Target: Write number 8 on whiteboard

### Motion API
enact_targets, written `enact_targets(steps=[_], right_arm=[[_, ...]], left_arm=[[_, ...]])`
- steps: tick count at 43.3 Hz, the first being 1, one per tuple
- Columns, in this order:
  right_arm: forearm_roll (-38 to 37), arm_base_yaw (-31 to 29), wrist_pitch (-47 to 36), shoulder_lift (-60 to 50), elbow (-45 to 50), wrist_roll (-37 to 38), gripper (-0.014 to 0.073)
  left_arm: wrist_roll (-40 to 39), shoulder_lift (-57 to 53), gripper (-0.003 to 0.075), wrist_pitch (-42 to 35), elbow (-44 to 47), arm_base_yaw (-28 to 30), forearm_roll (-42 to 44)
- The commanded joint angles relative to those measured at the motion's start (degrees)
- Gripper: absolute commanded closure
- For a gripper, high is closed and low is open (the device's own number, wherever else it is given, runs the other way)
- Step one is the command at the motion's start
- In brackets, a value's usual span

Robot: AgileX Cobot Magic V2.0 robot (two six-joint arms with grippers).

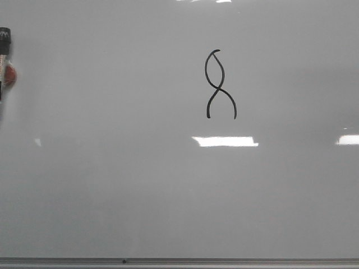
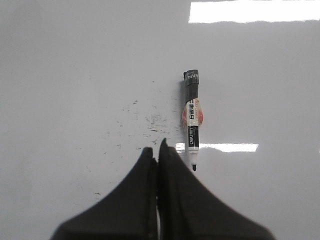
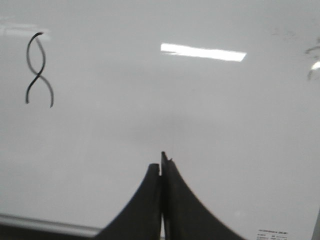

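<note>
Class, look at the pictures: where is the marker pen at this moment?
The marker pen lies on the whiteboard at the far left edge of the front view, well left of the number 8. In the left wrist view it lies just beyond the shut left gripper, unheld.

Glossy, smooth whiteboard (image 1: 112, 185) — grey metal rail (image 1: 224, 261) — matt black hands.

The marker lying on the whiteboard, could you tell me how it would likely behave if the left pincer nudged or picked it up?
The marker looks like a slim, round, rigid barrel, so it would probably roll sideways if nudged. The whiteboard is glossy, so it may also slide easily. It seems small and light, and its uncapped tip could smear ink. The left pincer is shut beside it.
</note>
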Motion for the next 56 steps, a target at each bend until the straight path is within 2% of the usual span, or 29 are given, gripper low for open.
enact_targets(steps=[1, 10, 22, 40, 47, 56], right_arm=[[-0.4, -2.6, -12.0, -4.2, 5.3, -0.3, 0.0702], [-0.3, -3.2, -24.0, -10.2, 17.6, -0.3, 0.0702], [-0.2, -3.0, -35.1, -14.2, 27.8, -0.3, 0.0702], [-0.2, -3.0, -35.5, -14.2, 27.6, -0.3, 0.0702], [-0.5, -3.0, -38.0, -14.2, 27.6, 6.0, 0.0702], [-0.9, -2.6, -37.3, -14.3, 27.6, 6.1, 0.0702]], left_arm=[[-0.1, -0.7, 0.0741, -5.3, 0.7, 0.0, -0.5], [-0.1, -0.7, 0.0741, -5.3, 0.7, 0.0, -0.5], [-0.1, -0.7, 0.0741, -5.3, 0.7, 0.0, -0.5], [-0.1, -0.7, 0.0741, -5.3, 0.7, 0.0, -0.5], [-0.1, -0.7, 0.0741, -5.3, 0.7, 0.0, -0.5], [-0.1, -0.7, 0.0741, -5.3, 0.7, 0.0, -0.5]])
